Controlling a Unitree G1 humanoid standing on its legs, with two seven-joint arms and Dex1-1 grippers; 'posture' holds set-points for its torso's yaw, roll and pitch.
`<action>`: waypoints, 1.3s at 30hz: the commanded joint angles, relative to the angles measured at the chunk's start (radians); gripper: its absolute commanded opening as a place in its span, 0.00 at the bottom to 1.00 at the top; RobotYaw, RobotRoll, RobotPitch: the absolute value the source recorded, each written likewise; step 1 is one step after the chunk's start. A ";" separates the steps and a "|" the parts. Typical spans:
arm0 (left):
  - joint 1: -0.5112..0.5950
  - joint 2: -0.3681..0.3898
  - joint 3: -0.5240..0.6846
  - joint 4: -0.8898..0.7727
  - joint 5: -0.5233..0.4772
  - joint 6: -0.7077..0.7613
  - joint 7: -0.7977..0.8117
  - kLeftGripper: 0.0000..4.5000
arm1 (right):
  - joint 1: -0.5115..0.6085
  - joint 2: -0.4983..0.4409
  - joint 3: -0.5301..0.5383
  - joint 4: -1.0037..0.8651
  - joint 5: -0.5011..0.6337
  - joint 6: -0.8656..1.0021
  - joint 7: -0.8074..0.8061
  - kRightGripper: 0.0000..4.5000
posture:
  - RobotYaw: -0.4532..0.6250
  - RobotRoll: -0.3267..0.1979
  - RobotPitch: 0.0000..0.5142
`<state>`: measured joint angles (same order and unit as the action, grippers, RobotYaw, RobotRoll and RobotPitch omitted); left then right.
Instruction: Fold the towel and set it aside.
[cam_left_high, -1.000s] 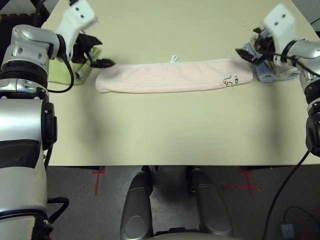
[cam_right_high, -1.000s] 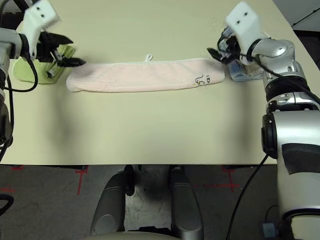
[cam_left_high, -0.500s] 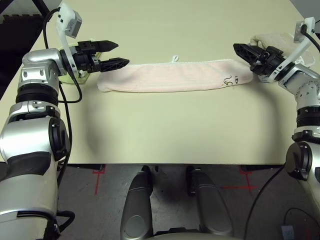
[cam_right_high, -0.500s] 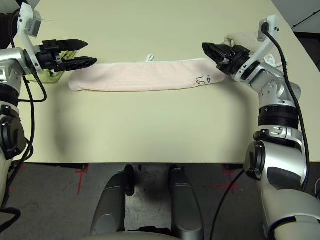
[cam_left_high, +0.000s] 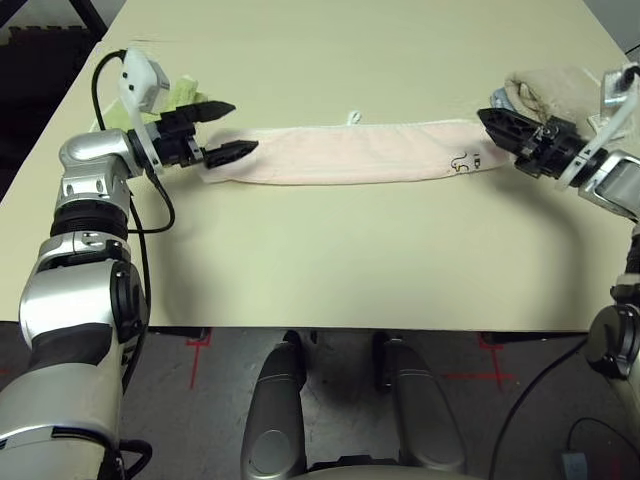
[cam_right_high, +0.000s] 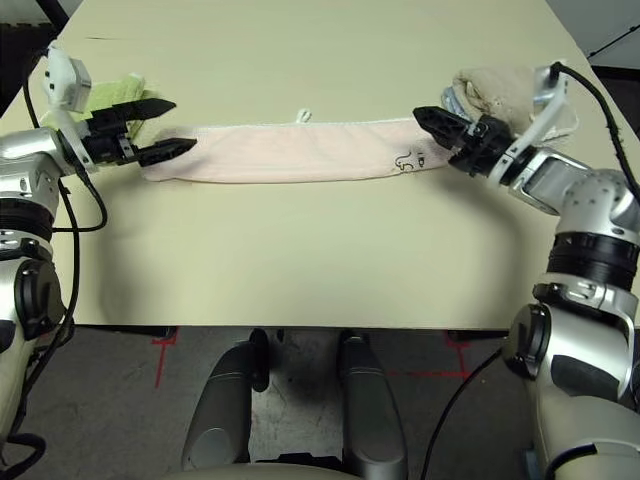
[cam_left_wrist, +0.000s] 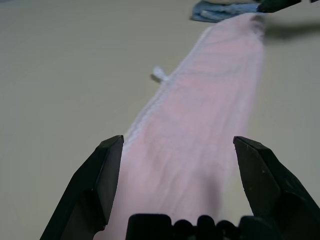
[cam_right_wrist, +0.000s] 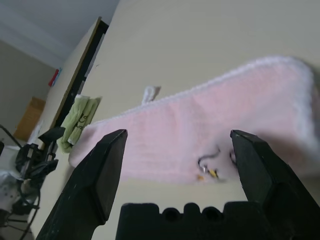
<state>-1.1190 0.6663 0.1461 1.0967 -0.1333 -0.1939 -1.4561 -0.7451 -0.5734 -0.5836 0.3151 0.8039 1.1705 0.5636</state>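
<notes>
On the pale beige table, going left to right, one lime-green folded cloth lies at the far left, partly behind the left gripper. That gripper's two black fingers are spread wide, holding nothing, its tips just at the left end of the towel. One pale pink terry towel, folded into a long narrow strip with white scalloped trim, stretches across the table's middle; one small dark embroidered mark sits near its right end. The right gripper hovers at that end, fingers likewise wide apart and empty. Behind it lie one beige folded towel and one light-blue one.
</notes>
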 joint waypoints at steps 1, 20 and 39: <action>0.025 -0.004 -0.021 -0.028 -0.016 0.008 -0.076 0.99 | 0.036 0.021 -0.110 -0.066 0.080 0.095 -0.107 1.00 | 0.32 0.62 0.55; 0.027 -0.009 -0.038 -0.144 -0.036 0.093 -0.123 0.99 | 0.089 0.311 -0.304 -0.243 0.243 0.038 -0.598 1.00 | 0.33 0.62 0.58; 0.073 0.010 -0.050 -0.216 -0.049 0.108 -0.106 0.99 | 0.005 0.311 -0.114 0.017 0.137 -0.264 -0.614 1.00 | 0.36 0.62 0.58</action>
<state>-1.0601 0.6595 0.1065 0.9048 -0.1735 -0.0885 -1.5583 -0.7630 -0.2586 -0.7058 0.2995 0.9600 0.9127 -0.0399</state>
